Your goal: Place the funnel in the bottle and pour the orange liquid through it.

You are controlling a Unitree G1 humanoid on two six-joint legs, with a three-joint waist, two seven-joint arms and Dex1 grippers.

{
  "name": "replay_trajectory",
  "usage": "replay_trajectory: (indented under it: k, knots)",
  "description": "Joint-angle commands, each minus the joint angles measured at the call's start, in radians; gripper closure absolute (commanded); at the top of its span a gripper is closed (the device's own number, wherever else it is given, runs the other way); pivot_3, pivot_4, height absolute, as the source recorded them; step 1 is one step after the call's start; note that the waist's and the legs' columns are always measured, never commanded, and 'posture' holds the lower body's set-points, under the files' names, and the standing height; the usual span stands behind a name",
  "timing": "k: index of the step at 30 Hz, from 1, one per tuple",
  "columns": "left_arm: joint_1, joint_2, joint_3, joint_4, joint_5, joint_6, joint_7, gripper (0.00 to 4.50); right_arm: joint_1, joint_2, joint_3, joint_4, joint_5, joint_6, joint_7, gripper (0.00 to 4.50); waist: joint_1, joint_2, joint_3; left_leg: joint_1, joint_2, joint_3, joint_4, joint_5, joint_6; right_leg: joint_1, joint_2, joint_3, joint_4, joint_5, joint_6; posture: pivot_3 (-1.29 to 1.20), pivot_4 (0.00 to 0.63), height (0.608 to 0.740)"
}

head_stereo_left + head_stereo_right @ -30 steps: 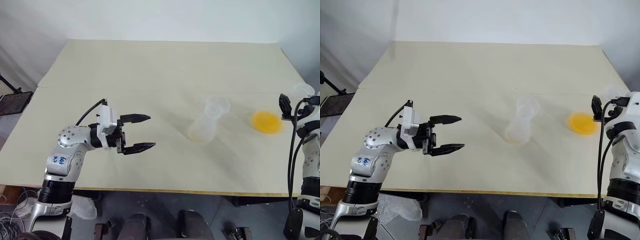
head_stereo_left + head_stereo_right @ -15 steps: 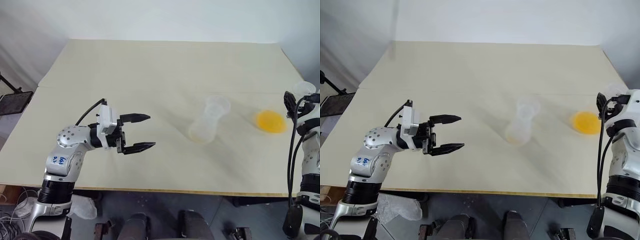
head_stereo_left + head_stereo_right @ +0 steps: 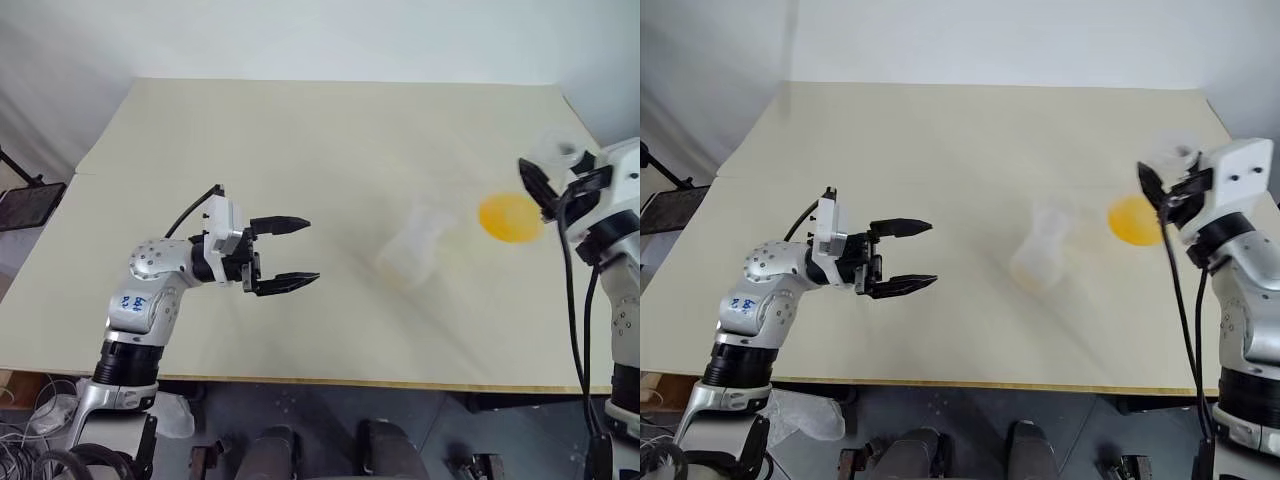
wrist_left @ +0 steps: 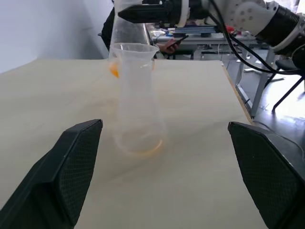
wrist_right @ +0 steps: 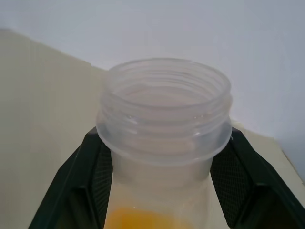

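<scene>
one beige table (image 3: 300, 140), one bottle (image 3: 412, 250); left tool (image 3: 295, 252) apart, right tool (image 5: 162, 157) clamped on one jar (image 5: 164, 124)

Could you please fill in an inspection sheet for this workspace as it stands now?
Surface: pale beige table, bare around the flask.
Job's things: clear conical glass flask upright mid-table; clear threaded-mouth plastic jar holding orange liquid, lifted off the table.
Clutter: nothing seen.
Grippers: left pincer open, facing the flask; right pincer shut on the jar.
Cables: black cable along right arm.
Surroundings: white wall.
</scene>
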Motion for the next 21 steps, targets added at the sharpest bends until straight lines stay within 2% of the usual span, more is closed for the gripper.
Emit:
replay_trajectory:
  k: [1, 13, 17, 21]
  knots:
    - [-0.036, -0.007, -0.005, 0.028, 0.009, -0.035, -0.025, 0.0, -0.003, -0.016, -0.001, -0.13, -0.023, 0.06, -0.049, 2.07, 0.002, 0.0, 0.0, 0.0, 0.0, 0.0, 0.0, 0.0, 0.0, 0.0, 0.0, 0.0, 0.0, 0.0, 0.0, 0.0, 0.15, 0.74]
    - [-0.131, -0.051, -0.023, 0.178, 0.039, -0.101, -0.104, 0.0, -0.011, -0.094, 0.112, -0.256, -0.253, 0.093, -0.077, 2.07, 0.0, 0.0, 0.0, 0.0, -0.002, 0.0, 0.0, 0.0, 0.0, -0.001, 0.0, -0.002, 0.0, 0.0, 0.0, 0.0, 0.15, 0.74]
    - [-0.147, -0.066, -0.023, 0.205, 0.04, -0.112, -0.114, 0.0, 0.03, -0.162, 0.174, -0.259, -0.371, 0.015, -0.037, 2.07, 0.002, 0.0, 0.0, -0.001, -0.002, 0.0, 0.0, 0.0, 0.0, -0.001, 0.0, -0.002, 0.0, 0.0, 0.0, 0.0, 0.15, 0.74]
    - [-0.145, -0.071, -0.023, 0.201, 0.039, -0.107, -0.111, 0.0, 0.058, -0.181, 0.192, -0.254, -0.432, -0.04, -0.018, 2.07, 0.0, -0.001, 0.0, -0.001, -0.002, 0.0, 0.0, 0.0, 0.001, -0.001, 0.0, -0.002, 0.0, 0.0, 0.001, 0.0, 0.15, 0.74]
